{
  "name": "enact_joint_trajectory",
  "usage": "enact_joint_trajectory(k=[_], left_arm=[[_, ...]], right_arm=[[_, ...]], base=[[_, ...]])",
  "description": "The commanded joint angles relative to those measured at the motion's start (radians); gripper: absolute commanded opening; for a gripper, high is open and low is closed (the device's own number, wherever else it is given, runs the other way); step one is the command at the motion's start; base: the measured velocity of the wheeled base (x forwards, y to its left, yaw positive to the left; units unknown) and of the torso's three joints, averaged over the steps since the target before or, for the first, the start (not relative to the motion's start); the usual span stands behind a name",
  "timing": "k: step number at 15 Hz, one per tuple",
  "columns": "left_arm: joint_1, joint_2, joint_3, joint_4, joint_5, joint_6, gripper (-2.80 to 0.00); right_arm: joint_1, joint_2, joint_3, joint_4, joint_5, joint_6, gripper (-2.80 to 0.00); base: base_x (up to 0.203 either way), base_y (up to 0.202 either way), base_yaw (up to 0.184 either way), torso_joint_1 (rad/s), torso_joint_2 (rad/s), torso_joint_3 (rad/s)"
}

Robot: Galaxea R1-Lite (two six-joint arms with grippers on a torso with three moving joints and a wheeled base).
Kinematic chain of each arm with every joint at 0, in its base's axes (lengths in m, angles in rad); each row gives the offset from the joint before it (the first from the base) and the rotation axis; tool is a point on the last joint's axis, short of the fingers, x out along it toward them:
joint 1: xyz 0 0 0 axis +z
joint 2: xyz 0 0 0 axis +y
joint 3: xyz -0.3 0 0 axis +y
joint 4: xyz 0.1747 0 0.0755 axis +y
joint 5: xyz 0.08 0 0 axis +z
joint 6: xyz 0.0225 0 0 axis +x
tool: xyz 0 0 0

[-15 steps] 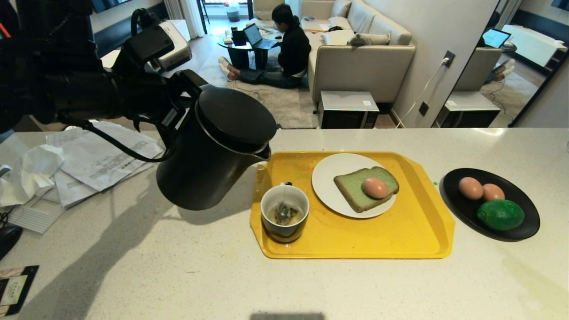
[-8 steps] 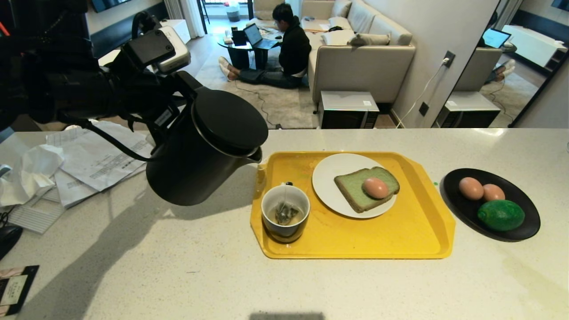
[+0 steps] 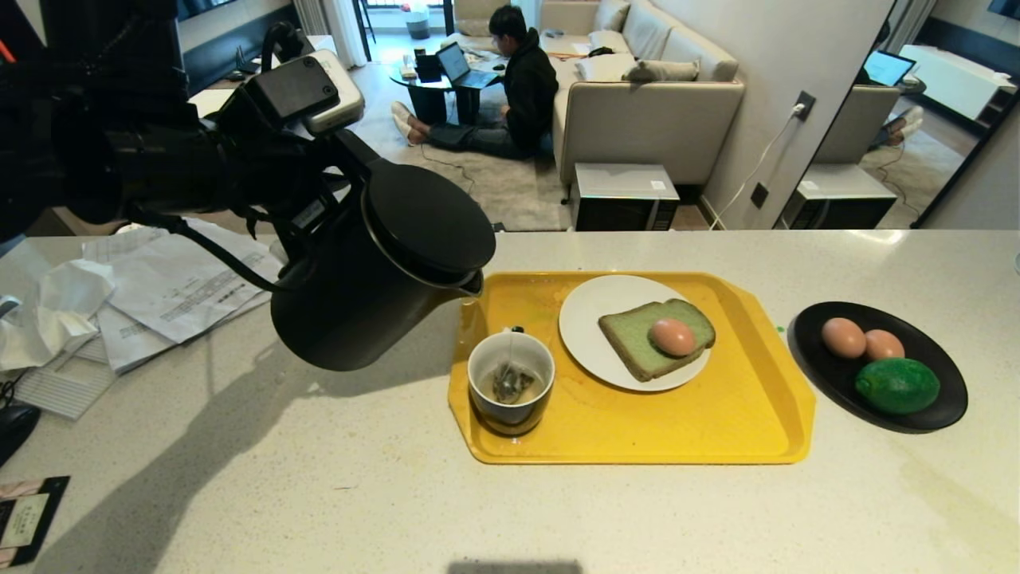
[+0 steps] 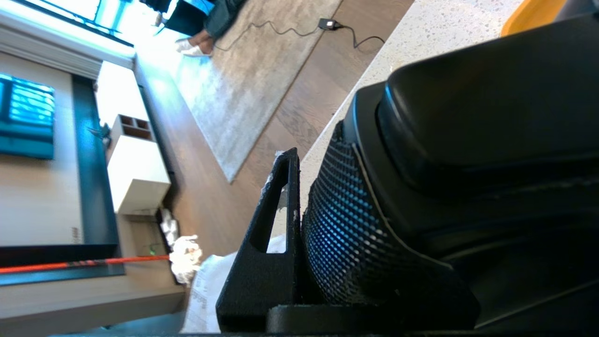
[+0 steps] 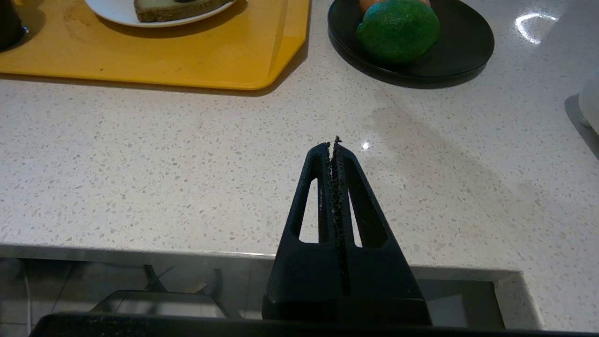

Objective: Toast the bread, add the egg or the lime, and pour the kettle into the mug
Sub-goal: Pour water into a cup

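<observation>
Kettle (image 3: 382,271), matte black with a domed lid and a short spout, is held in the air above the counter (image 3: 319,478), tipped so that its spout points toward the yellow tray (image 3: 717,422) and hangs over the tray's far-left corner, just behind the mug (image 3: 511,381). Its big handle is clamped by the left gripper (image 3: 307,211); in the left wrist view one black finger (image 4: 271,234) is pressed against the handle's textured grip, so the jaws are closed narrowly on the kettle.

The mug, dark outside and white inside, is stood on the left part of the tray; a tea bag lies in pale liquid in it. Beside it on the tray a white plate (image 3: 590,319) carries the bread (image 3: 637,335), a thick pale green slice with a brown crust, and an egg (image 3: 672,336), pinkish-brown and smooth, is set on top of the slice.

To the right of the tray, apart from it, a black plate (image 3: 940,399) holds two more eggs and the lime (image 3: 897,385), dark green and bumpy.

The right gripper (image 5: 335,142) is seen only in its own wrist view, low at the counter's near edge, with its fingers pressed together on nothing.

Loose papers (image 3: 159,287) are spread on the counter to the left of the kettle. A person (image 3: 522,88) is seated on the floor in the room beyond.
</observation>
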Motion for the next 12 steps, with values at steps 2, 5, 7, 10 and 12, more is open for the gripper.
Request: enact_joint_trajectory(k=[2, 5, 7, 10, 12], left_arm=[[-0.027, -0.003, -0.021, 0.013, 0.039, 0.022, -2.80], [-0.040, -0.001, -0.095, 0.111, 0.063, 0.059, -2.80], [-0.046, -0.001, -0.148, 0.183, 0.073, 0.080, -2.80], [-0.050, -0.006, -0.164, 0.223, 0.083, 0.111, -2.80], [-0.055, -0.008, -0.170, 0.263, 0.089, 0.125, -2.80]], right_arm=[[0.000, 0.000, 0.000, -0.001, 0.000, 0.000, -2.80], [0.000, 0.000, 0.002, -0.001, 0.000, -0.001, -2.80], [0.000, 0.000, 0.000, -0.001, 0.000, 0.000, -2.80], [0.000, 0.000, 0.000, -0.001, 0.000, 0.000, -2.80], [0.000, 0.000, 0.000, -0.001, 0.000, -0.001, -2.80]], base=[[0.000, 0.000, 0.000, 0.000, 0.00, 0.000], [0.000, 0.000, 0.000, 0.000, 0.00, 0.000], [0.000, 0.000, 0.000, 0.000, 0.00, 0.000], [0.000, 0.000, 0.000, 0.000, 0.00, 0.000], [0.000, 0.000, 0.000, 0.000, 0.00, 0.000]])
